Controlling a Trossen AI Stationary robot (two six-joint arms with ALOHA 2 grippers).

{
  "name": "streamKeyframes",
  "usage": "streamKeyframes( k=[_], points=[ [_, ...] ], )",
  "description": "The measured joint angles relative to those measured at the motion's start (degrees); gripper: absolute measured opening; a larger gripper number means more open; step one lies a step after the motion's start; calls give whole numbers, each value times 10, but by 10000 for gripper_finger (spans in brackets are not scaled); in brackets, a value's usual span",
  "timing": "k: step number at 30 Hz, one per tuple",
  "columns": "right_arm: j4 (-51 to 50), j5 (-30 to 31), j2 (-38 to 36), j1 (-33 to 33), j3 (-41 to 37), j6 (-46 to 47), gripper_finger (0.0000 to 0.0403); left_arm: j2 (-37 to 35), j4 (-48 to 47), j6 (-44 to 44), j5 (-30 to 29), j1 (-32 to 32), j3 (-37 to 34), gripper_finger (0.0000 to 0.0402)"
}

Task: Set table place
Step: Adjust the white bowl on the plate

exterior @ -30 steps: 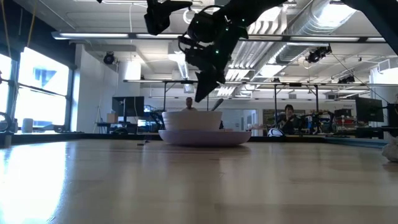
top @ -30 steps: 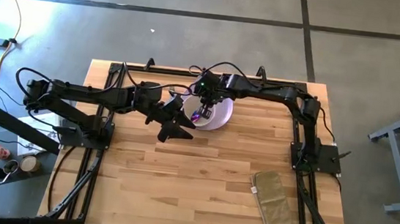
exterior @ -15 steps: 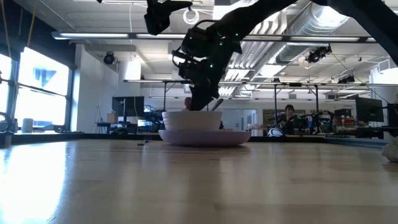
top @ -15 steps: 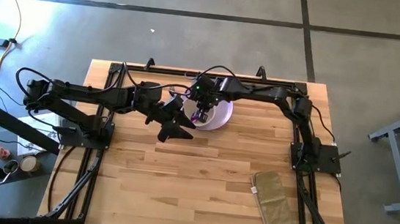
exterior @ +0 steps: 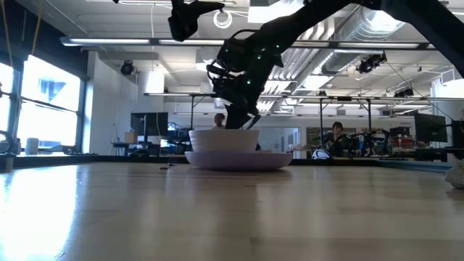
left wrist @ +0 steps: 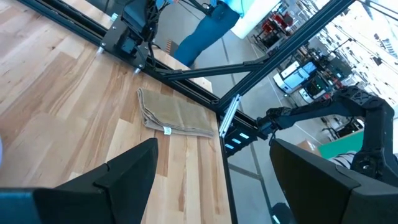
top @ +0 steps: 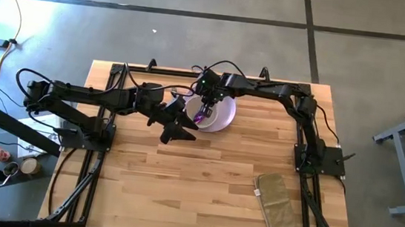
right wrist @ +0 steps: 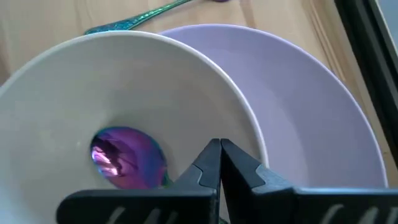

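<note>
A cream bowl (right wrist: 81,81) sits on the lavender plate (right wrist: 311,112) at the far middle of the wooden table (top: 181,178). The iridescent purple spoon's head (right wrist: 127,165) lies in the bowl's bottom. My right gripper (right wrist: 219,152) is shut and reaches down into the bowl (exterior: 223,139) over the spoon's handle. The teal-handled fork (right wrist: 134,20) lies flat on the table beside the plate. My left gripper (top: 175,131) hovers open and empty just left of the plate (top: 223,115). My right gripper is shut and empty over the spoon, fingers slanting down into the bowl. Its own fingers (right wrist: 199,177) hide the handle. The spoon's head (right wrist: 127,165) rests on the bowl's bottom.
A folded tan cloth (top: 277,203) lies at the near right of the table and also shows in the left wrist view (left wrist: 177,115). Black frame rails run along the table's left, right and far sides. People and desks show in the room beyond the table.
My right gripper has gone down from above the bowl's rim into the bowl, then shifted slightly toward the table's right. The bowl and the plate have kept still.
</note>
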Motion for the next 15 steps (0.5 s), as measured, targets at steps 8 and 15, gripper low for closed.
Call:
streamKeyframes(
  k=[8, 15],
  points=[
    [0, 14, 0, -17, 0, -10, 0, 0, 0, 0, 0, 0, 0, 298],
    [-2, 28, 0, -25, 0, -15, 0, 0, 0, -2, 0, 0, 0, 298]
  ],
)
